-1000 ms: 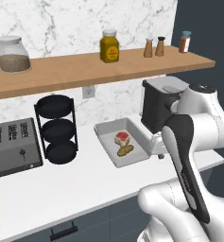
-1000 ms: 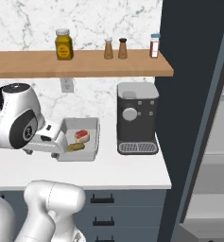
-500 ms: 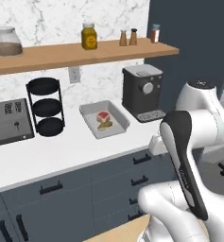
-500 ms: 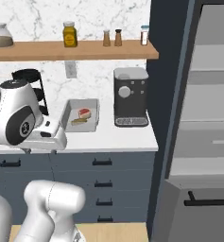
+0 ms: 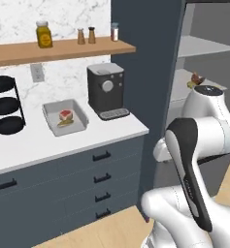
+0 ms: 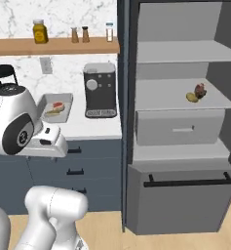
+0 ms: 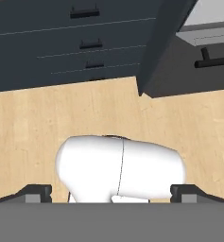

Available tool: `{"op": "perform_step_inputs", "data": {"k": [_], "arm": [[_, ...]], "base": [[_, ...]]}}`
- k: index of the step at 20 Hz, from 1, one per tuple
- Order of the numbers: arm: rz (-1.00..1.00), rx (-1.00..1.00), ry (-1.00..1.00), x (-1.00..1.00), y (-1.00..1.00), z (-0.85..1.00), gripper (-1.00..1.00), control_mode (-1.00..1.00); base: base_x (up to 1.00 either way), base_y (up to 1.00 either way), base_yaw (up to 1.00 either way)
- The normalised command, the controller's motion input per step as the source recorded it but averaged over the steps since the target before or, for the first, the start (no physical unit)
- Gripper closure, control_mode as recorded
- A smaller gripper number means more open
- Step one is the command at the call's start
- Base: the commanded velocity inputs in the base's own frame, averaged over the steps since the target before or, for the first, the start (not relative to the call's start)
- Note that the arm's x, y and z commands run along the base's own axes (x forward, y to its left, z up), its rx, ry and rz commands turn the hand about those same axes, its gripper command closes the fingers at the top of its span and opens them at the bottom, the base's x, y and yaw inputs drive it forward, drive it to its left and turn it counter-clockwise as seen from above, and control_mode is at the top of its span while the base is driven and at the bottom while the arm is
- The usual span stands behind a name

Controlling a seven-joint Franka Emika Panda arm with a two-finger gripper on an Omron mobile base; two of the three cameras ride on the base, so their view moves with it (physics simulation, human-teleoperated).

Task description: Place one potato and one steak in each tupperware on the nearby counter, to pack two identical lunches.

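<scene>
The tupperware sits on the counter, left of the coffee machine, holding a steak and a potato (touching or not, too small to tell). A second potato and steak lie on an open fridge shelf. Gripper faces the wooden floor, fingertips spread wide, holding nothing.

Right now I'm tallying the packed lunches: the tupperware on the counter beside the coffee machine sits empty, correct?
Not empty. The tupperware on the counter beside the coffee machine already holds a steak and a potato, as the left base view shows.
</scene>
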Motion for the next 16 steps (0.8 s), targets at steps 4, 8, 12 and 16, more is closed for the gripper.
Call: {"op": "perform_step_inputs", "data": {"k": [4, 8, 12, 16], "arm": [[0.0, 0.0, 0.0, 0.0, 0.0, 0.0, -1.0, 1.0], [0.0, 0.0, 0.0, 0.0, 0.0, 0.0, -1.0, 1.0], [0.0, 0.0, 0.0, 0.0, 0.0, 0.0, -1.0, 1.0], [0.0, 0.0, 0.0, 0.0, 0.0, 0.0, -1.0, 1.0]], "base": [[0.37, -0.99, 0.04], [0.54, -0.99, 0.12], [0.49, -0.8, 0.13], [0.54, -0.56, 0.12]]}}
